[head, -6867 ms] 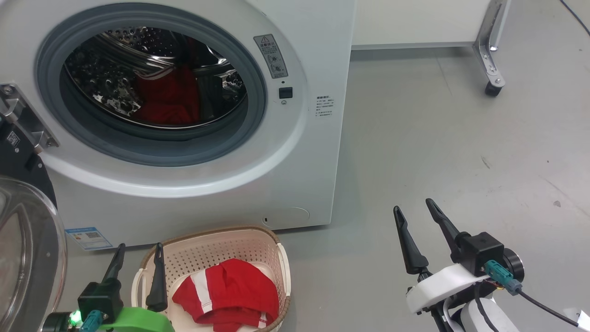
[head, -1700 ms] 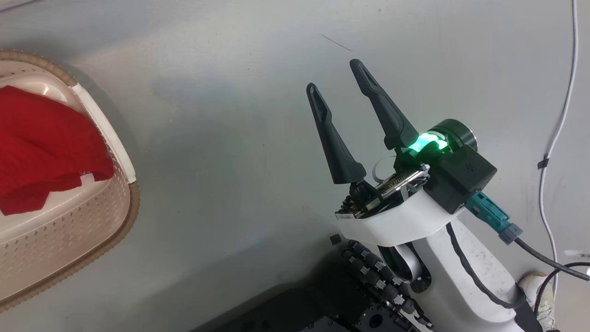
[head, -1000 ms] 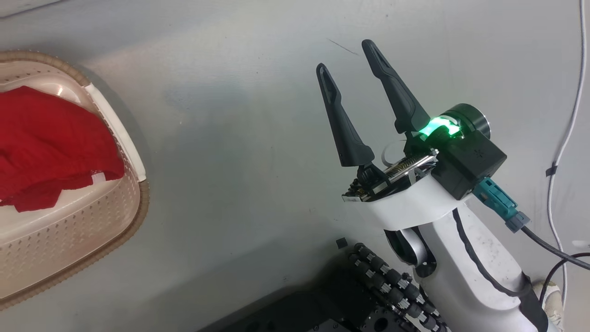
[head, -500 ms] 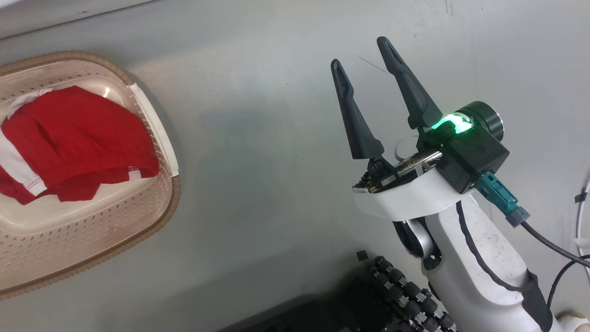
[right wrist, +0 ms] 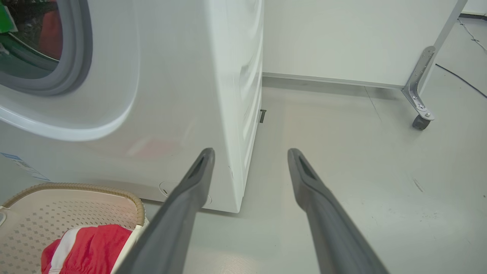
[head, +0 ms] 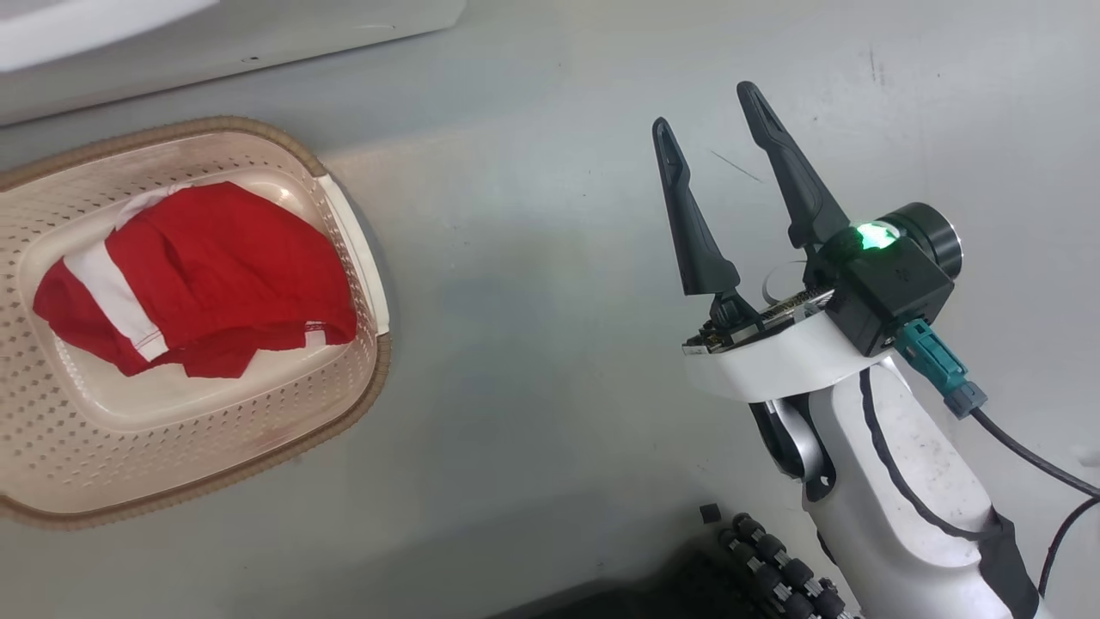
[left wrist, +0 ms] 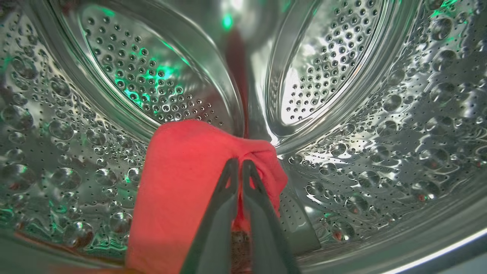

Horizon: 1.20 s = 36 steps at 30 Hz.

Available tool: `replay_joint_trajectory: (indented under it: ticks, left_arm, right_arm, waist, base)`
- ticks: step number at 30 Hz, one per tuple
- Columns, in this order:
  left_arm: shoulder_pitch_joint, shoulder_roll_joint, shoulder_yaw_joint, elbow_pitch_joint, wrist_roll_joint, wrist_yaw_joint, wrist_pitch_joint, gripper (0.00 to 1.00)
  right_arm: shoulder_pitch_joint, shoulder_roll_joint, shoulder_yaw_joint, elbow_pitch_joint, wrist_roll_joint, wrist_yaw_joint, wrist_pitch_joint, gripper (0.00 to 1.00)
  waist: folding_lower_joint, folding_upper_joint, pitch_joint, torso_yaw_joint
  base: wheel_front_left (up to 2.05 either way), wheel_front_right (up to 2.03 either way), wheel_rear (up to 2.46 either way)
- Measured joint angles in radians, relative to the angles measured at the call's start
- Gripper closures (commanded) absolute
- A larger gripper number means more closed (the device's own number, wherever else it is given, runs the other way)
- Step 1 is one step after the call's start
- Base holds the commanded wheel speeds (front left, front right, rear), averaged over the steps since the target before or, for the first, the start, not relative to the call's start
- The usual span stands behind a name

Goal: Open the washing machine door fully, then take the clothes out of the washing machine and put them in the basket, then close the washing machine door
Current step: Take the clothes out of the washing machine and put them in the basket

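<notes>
Two red pieces matter: one of the clothes [head: 215, 266] lies in the basket [head: 365, 378], and our left claw [left wrist: 239, 163], open over that basket seconds ago, is now deep in the washing machine [left wrist: 342, 114] behind the basket, closed on a second red garment [left wrist: 179, 179], so we judge the next haul has begun. Right of the basket, our right claw [head: 703, 105] hangs wide open and empty above the floor [head: 533, 258]. The pinched garment's lower part is cut off at the view's bottom edge, so whether more cloth lies under it we cannot tell.
</notes>
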Motion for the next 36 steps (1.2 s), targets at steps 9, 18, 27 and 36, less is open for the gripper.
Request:
replay_joint_trajectory:
  ticks: [9,18,27,36]
  left_arm:
    - [0.169,-0.077,-0.005,-0.046,0.006,0.044,-0.169,1.00]
    - [0.355,-0.192,0.012,-0.160,0.003,0.109,-0.192,1.00]
    - [0.515,-0.254,0.023,-0.355,0.022,0.147,-0.187,1.00]
    - [0.646,-0.299,0.045,-0.524,0.052,0.165,-0.187,1.00]
  right_arm:
    - [0.026,-0.001,-0.019,0.037,-0.014,0.019,0.000,0.00]
    - [0.071,-0.001,-0.047,0.081,-0.020,0.035,0.000,0.00]
    - [0.124,-0.002,-0.067,0.111,-0.020,0.045,0.000,0.00]
    - [0.179,-0.003,-0.088,0.139,-0.019,0.061,0.000,0.00]
  waist:
    - [0.0000,0.0000,-0.075,0.036]
    - [-0.0001,0.0000,-0.181,0.073]
    - [-0.0002,0.0000,-0.300,0.105]
    - [-0.0002,0.0000,-0.419,0.126]
  base:
    - [0.00,0.00,0.00]
    - [0.00,0.00,0.00]
    - [0.00,0.00,0.00]
    - [0.00,0.00,0.00]
